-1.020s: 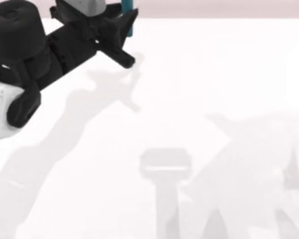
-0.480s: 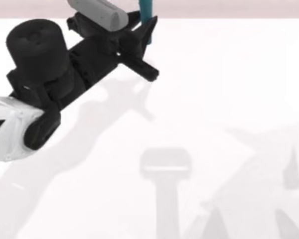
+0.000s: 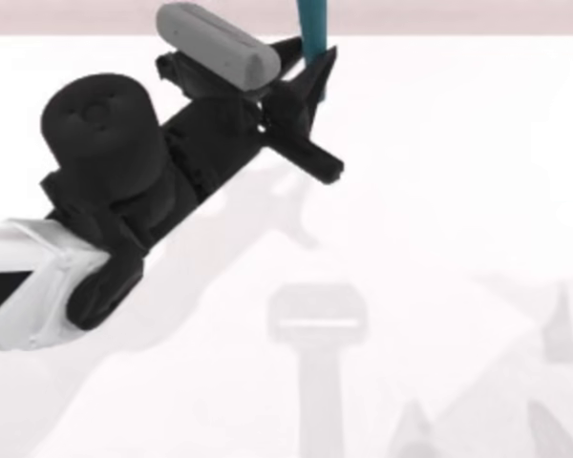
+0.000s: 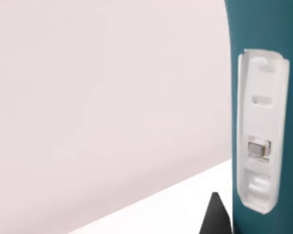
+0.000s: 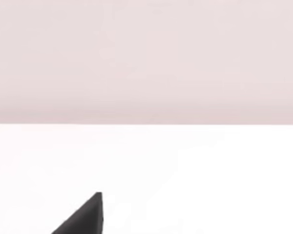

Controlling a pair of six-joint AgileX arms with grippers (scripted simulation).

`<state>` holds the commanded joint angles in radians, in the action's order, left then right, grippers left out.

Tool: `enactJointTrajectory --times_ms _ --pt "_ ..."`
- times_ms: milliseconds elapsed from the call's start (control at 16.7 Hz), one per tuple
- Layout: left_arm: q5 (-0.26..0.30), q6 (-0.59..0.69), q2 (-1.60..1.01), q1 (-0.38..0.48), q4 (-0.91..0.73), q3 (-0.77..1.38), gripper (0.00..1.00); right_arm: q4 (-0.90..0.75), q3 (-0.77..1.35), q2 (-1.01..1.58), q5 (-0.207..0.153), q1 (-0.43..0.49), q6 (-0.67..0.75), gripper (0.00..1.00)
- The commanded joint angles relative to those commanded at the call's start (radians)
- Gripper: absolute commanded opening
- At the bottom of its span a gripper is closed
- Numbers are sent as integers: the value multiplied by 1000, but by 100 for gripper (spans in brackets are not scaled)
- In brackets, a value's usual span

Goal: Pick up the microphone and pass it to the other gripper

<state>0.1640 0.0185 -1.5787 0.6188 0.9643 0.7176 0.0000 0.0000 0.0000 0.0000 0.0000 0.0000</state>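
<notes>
1. Teal and long, the handle of the small microphone stands upright at the far edge of the top view, just right of the middle; its round head is cut off from view.
2. Up close, the left wrist view shows the microphone with a white plastic switch plate set into the teal handle, and a tiny silver switch in the middle of the plate.
3. Black and pointed, the left tool is closed on the microphone handle, one finger on each side of it.
4. Behind the left tool come a bulky black wrist and a white arm link, reaching in from the left side of the white worktop.
5. Only one black pointed fingertip of the right tool shows, in the right wrist view, over the white worktop. I cannot tell if it is open or closed.
</notes>
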Motion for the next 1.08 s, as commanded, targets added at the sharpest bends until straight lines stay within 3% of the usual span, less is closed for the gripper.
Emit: enactJointTrajectory --times_ms 540,1080 --pt "-3 1 5 4 3 -4 0 17 28 35 -12 21 -2 100" --pt "-3 1 5 4 3 -4 0 227 384 634 -149 285 -30 100"
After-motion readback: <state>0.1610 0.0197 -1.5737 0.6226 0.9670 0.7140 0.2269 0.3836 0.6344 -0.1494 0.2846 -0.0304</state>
